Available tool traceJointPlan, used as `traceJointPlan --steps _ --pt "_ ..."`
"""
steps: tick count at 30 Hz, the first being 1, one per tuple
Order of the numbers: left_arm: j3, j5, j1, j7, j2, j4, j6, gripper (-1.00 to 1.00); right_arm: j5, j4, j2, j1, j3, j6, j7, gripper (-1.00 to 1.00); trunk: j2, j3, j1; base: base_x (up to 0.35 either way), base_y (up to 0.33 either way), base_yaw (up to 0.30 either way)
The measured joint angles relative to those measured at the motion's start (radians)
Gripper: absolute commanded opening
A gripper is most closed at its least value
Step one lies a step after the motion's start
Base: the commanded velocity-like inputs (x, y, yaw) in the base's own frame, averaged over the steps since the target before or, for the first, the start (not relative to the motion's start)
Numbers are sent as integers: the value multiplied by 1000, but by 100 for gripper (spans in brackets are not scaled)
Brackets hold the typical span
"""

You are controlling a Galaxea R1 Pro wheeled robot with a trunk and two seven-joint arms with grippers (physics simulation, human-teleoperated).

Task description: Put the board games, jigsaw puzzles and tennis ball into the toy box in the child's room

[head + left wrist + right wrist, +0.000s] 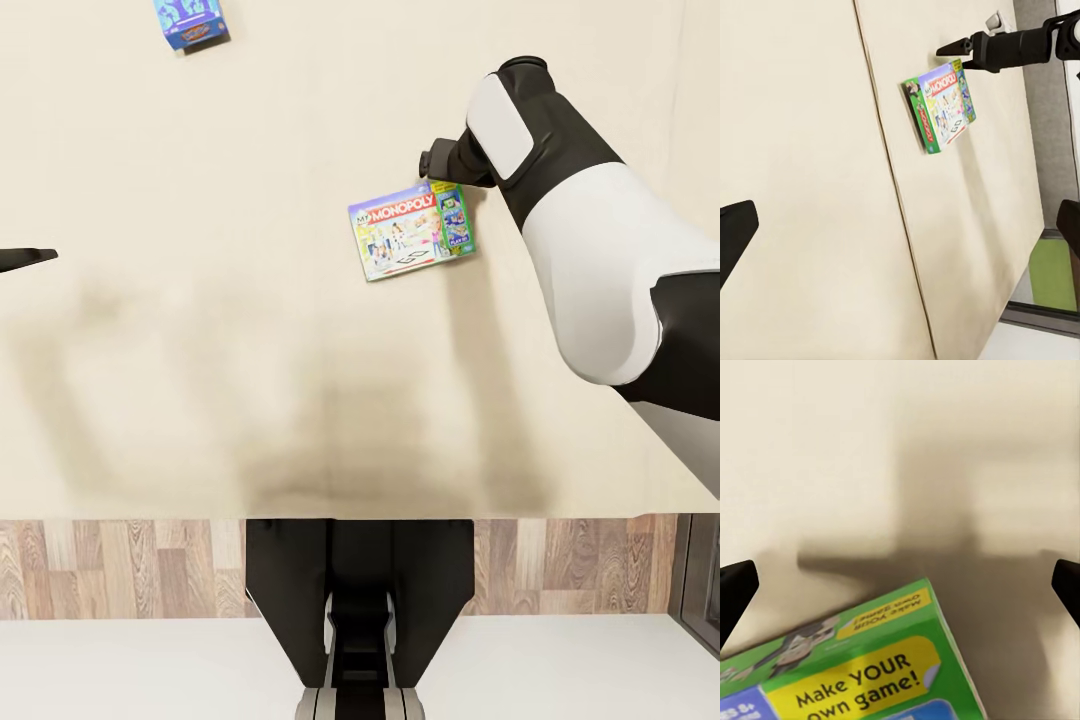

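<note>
Two board games lie on the bed: the Monopoly box just under the right gripper, long axis crossways, fingers spread wide, grasping nothing; blue box well apart. Left gripper farther, state unclear.

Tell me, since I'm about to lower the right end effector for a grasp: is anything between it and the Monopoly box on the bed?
Nothing visible is in the way. The right end effector hovers open at the far edge of the Monopoly box, with only bare mattress around it. The small blue game box lies well off to the side.
</note>
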Motion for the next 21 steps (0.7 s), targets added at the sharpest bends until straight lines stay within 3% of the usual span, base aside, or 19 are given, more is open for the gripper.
traceJointPlan --steps 21 --pt "0 1 0 0 -1 -2 0 100 8 -1 0 0 2 17 3 100 0 0 0 -33 0 0"
